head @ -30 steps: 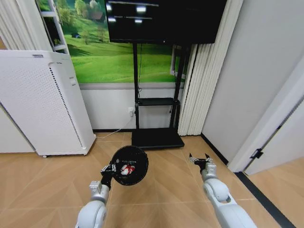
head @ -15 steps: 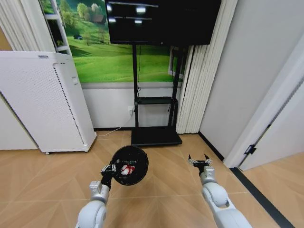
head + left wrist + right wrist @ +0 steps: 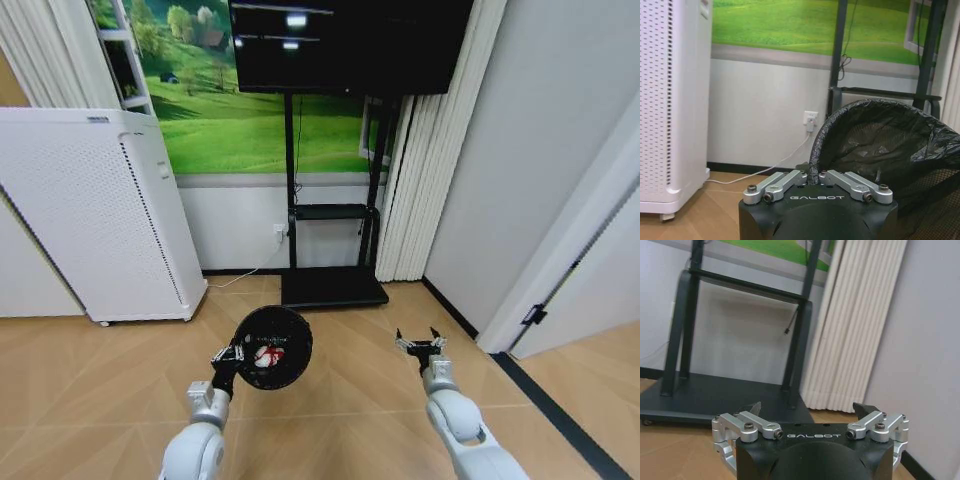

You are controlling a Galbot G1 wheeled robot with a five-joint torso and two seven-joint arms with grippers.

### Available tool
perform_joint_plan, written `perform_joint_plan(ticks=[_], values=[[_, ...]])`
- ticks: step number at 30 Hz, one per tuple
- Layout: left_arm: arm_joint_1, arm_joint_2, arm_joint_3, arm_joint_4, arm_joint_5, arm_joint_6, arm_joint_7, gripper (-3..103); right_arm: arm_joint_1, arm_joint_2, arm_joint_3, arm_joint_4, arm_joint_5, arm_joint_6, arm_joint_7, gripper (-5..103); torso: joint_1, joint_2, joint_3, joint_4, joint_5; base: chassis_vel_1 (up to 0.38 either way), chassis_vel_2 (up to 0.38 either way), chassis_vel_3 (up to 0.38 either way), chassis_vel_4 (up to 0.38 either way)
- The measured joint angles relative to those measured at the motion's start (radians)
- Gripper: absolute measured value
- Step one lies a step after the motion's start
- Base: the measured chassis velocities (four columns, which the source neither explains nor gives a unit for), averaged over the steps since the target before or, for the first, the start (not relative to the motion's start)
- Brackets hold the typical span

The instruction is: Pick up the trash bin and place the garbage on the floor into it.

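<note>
Left end effector [image 3: 229, 354] pinches rim of light, stiff black mesh round trash bin [image 3: 272, 347]; right end effector [image 3: 419, 342] spread, empty alongside.

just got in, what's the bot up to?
The left pincer is shut on the rim of the trash bin, holding it off the floor. A red-and-white wrapper lies inside the bin. The right pincer is open, holds nothing and hangs over bare floor, facing the TV stand.
</note>
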Motion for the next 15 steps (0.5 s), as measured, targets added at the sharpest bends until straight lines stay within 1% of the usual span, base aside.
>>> perform_joint_plan(ticks=[1, 2, 3, 4, 5, 7, 8, 9, 10, 11, 13, 14, 15], values=[[0.0, 0.0, -0.001, 0.0, 0.001, 0.0, -0.004, 3, 0.0, 0.0, 0.0, 0.002, 0.0, 0.001, -0.004, 100, 0.0, 0.0, 0.0, -0.0001, -0.0008, 0.208, 0.249, -0.213, -0.227], [0.0, 0.0, -0.001, 0.0, 0.001, 0.0, -0.004, 3, 0.0, 0.0, 0.0, 0.002, 0.0, 0.001, -0.004, 100, 0.0, 0.0, 0.0, -0.0001, -0.0008, 0.208, 0.249, -0.213, -0.227], [0.0, -0.001, -0.002, -0.001, 0.001, 0.0, -0.006, 3, 0.0, -0.001, 0.0, 0.004, 0.0, 0.002, -0.007, 100, 0.0, 0.0, 0.0, 0.0001, -0.0006, 0.208, 0.257, -0.234, -0.227], [-0.001, -0.001, -0.003, -0.002, 0.001, 0.0, -0.007, 3, 0.0, -0.002, 0.001, 0.005, 0.0, 0.002, -0.008, 100, 0.0, 0.0, 0.0, -0.0001, 0.0003, 0.26, 0.257, -0.256, -0.233], [-0.001, -0.002, -0.004, -0.003, 0.001, 0.0, -0.009, 3, -0.001, -0.003, 0.001, 0.007, 0.0, 0.002, -0.009, 100, 0.0, 0.0, 0.0, -0.0002, -0.0011, 0.243, 0.252, -0.256, -0.233], [-0.001, -0.002, -0.003, -0.003, 0.001, 0.0, -0.01, 3, -0.002, -0.005, 0.002, 0.008, 0.0, 0.002, -0.009, 100, 0.0, 0.0, 0.0, -0.0001, -0.001, 0.243, 0.252, -0.249, -0.266], [-0.001, -0.002, -0.004, -0.004, 0.001, 0.0, -0.012, 3, -0.003, -0.005, 0.001, 0.009, 0.0, 0.002, -0.01, 100, 0.0, 0.0, 0.0, 0.0, 0.0004, 0.252, 0.241, -0.249, -0.248], [-0.001, -0.003, -0.004, -0.005, 0.001, 0.0, -0.014, 3, -0.004, -0.005, 0.001, 0.009, 0.0, 0.002, -0.009, 100, 0.0, 0.0, 0.0, -0.0002, -0.0005, 0.252, 0.254, -0.247, -0.248], [-0.001, -0.003, -0.004, -0.005, 0.001, 0.0, -0.014, 3, -0.004, -0.005, 0.001, 0.009, 0.0, 0.002, -0.009, 100, 0.0, 0.0, 0.0, -0.0002, -0.0005, 0.252, 0.254, -0.247, -0.248], [0.0, -0.003, -0.004, -0.005, 0.0, 0.0, -0.014, 3, -0.004, -0.005, 0.002, 0.01, 0.001, 0.002, -0.01, 100, 0.0, 0.0, 0.0, 0.0001, -0.0011, 0.244, 0.254, -0.264, -0.263], [0.0, -0.005, -0.005, -0.005, 0.001, 0.0, -0.016, 3, -0.007, -0.004, 0.002, 0.01, 0.002, 0.001, -0.009, 100, 0.0, 0.0, 0.0, -0.0001, 0.0001, 0.249, 0.232, -0.247, -0.218], [0.0, -0.005, -0.005, -0.005, 0.001, 0.0, -0.016, 3, -0.007, -0.004, 0.002, 0.01, 0.002, 0.001, -0.009, 100, 0.0, 0.0, 0.0, -0.0001, 0.0001, 0.249, 0.217, -0.23, -0.218], [0.0, -0.006, -0.005, -0.005, 0.001, 0.0, -0.016, 3, -0.007, -0.004, 0.002, 0.009, 0.002, 0.002, -0.009, 100, 0.0, 0.0, 0.0, -0.0001, -0.0009, 0.198, 0.217, -0.199, -0.216]])
